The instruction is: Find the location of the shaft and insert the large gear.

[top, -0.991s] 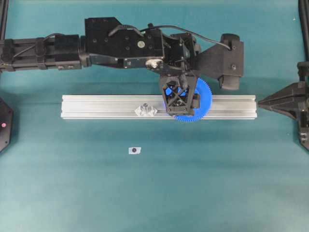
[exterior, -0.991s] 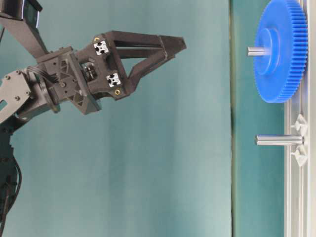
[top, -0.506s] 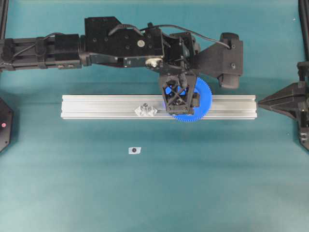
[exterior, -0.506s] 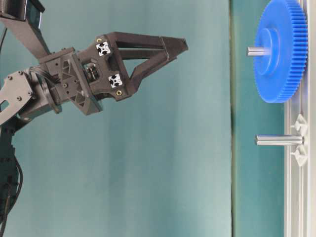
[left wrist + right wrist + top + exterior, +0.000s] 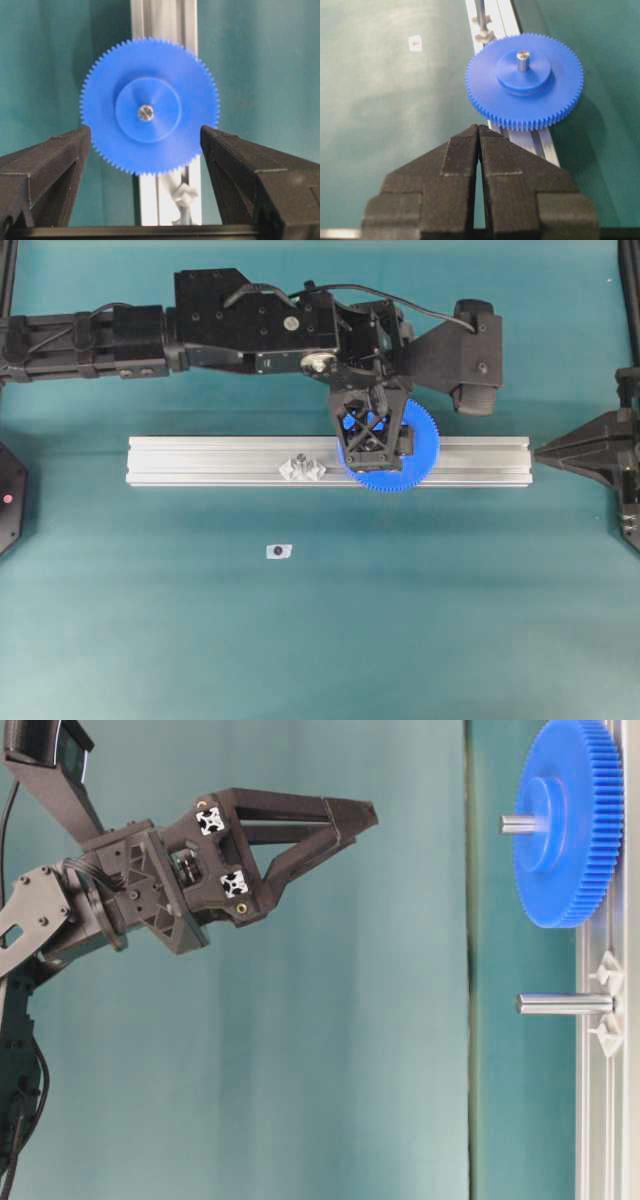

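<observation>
The large gear (image 5: pixel 422 445), bright blue, lies flat on the aluminium rail (image 5: pixel 200 460), threaded over the shaft. The shaft's pale metal tip (image 5: pixel 146 112) pokes out of the hub (image 5: pixel 522 59). My left gripper (image 5: pixel 372 462) hangs well above the gear (image 5: pixel 570 830), pointing down at it. It is open and holds nothing. In the left wrist view its black fingers (image 5: pixel 55 165) frame the gear (image 5: pixel 100 110) on either side without touching it. My right gripper (image 5: pixel 545 452) rests off the rail's right end with its jaws pressed together (image 5: pixel 478 127) and nothing between them.
A second upright pin (image 5: pixel 300 466) between clear mounts stands bare on the rail, left of the gear (image 5: pixel 565 1004). A small white tag with a dark dot (image 5: pixel 279 551) lies on the teal table in front of the rail.
The left arm has drifted slightly toward the far side of the table, its jaws still wide. The gear stays on the shaft and the right arm has not moved.
</observation>
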Robot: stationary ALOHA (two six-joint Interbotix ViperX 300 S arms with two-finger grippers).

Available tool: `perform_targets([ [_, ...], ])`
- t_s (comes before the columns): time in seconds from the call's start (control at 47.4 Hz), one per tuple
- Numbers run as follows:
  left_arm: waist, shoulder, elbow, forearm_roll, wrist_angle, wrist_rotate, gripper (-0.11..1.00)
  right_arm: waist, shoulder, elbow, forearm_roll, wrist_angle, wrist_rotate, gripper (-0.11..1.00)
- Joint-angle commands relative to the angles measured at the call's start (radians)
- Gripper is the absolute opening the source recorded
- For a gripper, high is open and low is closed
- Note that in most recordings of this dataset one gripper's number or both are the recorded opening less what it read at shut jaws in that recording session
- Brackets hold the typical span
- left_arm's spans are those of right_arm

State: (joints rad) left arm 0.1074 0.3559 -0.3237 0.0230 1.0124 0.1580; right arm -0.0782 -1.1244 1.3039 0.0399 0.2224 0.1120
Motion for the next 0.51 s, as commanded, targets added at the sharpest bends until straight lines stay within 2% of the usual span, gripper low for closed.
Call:
perform_targets([
  [0.0, -0.002, -0.051, -0.011, 0.005, -0.006, 0.002, 0.84, -0.002, 0.006, -0.011, -0.002, -0.008, 0.009, 0.02],
  [0.485, -0.002, -0.046, -0.012, 0.005, 0.002, 0.003, 0.84, -0.002, 0.006, -0.012, -0.002, -0.008, 0.009, 0.02],
])
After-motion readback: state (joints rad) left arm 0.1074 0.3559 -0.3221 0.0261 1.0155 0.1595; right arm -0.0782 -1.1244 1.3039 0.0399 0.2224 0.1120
